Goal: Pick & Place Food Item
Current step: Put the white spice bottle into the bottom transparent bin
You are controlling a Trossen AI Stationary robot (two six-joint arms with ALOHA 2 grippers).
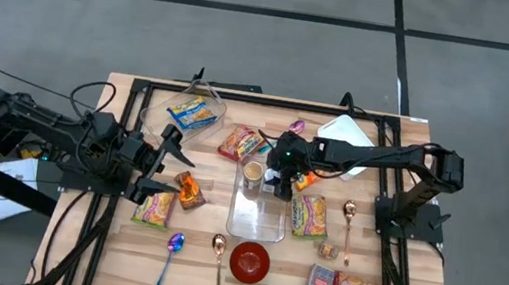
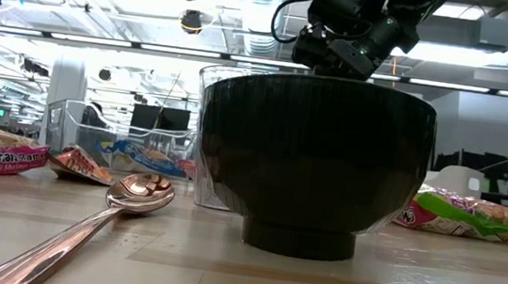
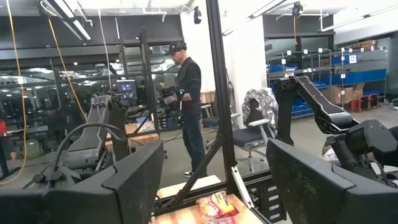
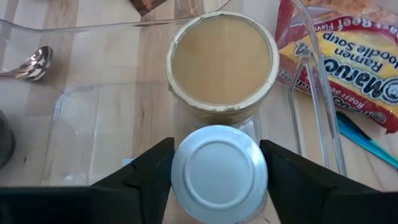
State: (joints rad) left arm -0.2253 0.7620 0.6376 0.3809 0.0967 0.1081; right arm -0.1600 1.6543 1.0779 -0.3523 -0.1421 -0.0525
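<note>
A clear plastic container (image 1: 258, 222) lies at the table's middle. A cup with a tan lid (image 4: 222, 62) stands inside it at its far end (image 1: 253, 172). Right beside that cup is a small round cup with a white top (image 4: 219, 173), and my right gripper (image 1: 281, 183) reaches down over the container's far right corner with a finger on each side of it. In the low view the black bowl (image 2: 314, 158) hides the cup below the gripper (image 2: 343, 57). My left gripper (image 1: 162, 164) waits open and raised at the table's left, with nothing between its fingers (image 3: 214, 180). My right gripper has the white-topped cup between its two fingers, one on each of its round sides (image 4: 177, 177). The fingers come slanting down from the table's right and far side. The cup stands upright, top up, inside the container; whether its bottom rests on the container floor is hidden.
A dark red bowl (image 1: 250, 260) and two spoons (image 1: 217, 258) lie near the front edge. Ramen packets (image 1: 308, 214) and snack bags lie around the container. A second clear tub (image 1: 193, 111) stands far left, a white sheet (image 1: 347, 131) far right. A person (image 3: 189, 112) stands beyond the table.
</note>
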